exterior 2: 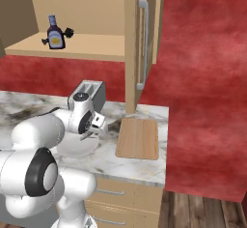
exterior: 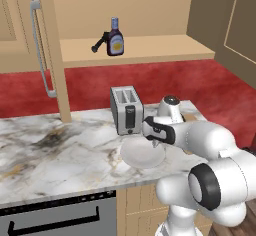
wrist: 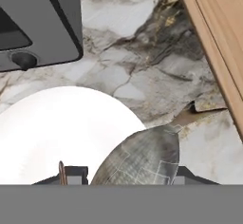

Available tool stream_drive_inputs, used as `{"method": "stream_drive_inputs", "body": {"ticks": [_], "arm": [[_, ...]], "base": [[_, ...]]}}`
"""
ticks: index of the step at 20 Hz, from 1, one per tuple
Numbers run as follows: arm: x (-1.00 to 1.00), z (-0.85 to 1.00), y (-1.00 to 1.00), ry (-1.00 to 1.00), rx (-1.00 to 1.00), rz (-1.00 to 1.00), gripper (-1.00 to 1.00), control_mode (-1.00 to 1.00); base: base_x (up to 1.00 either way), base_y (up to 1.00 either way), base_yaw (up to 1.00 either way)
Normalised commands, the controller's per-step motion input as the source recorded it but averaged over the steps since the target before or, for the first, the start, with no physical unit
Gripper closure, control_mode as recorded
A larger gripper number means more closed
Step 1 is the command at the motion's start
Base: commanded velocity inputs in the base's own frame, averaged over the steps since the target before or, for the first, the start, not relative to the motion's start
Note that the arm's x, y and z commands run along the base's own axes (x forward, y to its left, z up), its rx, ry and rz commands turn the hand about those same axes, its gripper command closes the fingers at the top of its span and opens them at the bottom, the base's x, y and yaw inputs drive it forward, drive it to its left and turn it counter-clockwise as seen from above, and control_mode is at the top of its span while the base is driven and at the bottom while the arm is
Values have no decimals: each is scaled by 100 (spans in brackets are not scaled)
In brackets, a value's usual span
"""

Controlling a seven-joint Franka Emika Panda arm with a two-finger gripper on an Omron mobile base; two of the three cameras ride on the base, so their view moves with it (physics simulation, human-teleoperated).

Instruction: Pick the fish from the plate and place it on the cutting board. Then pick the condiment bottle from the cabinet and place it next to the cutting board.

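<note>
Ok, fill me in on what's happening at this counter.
The robot arm has its pincer down over the white plate in front of the toaster, with the fish between its fingertips; whether the fish is clamped or lifted yet is unclear. The cutting board lies bare beside the plate. The condiment bottle stands on the cabinet shelf.
</note>
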Motion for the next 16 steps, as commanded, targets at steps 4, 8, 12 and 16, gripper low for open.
{"method": "stream_drive_inputs", "body": {"ticks": [4,8,12,16], "arm": [[0,18,-37,4,1,-4,100,-100],[0,16,-38,1,3,-2,100,-100],[0,14,-37,0,4,0,100,-100],[0,9,-35,0,3,0,100,-100]], "base": [[0,0,0],[0,0,0],[0,0,0],[0,0,0]]}}
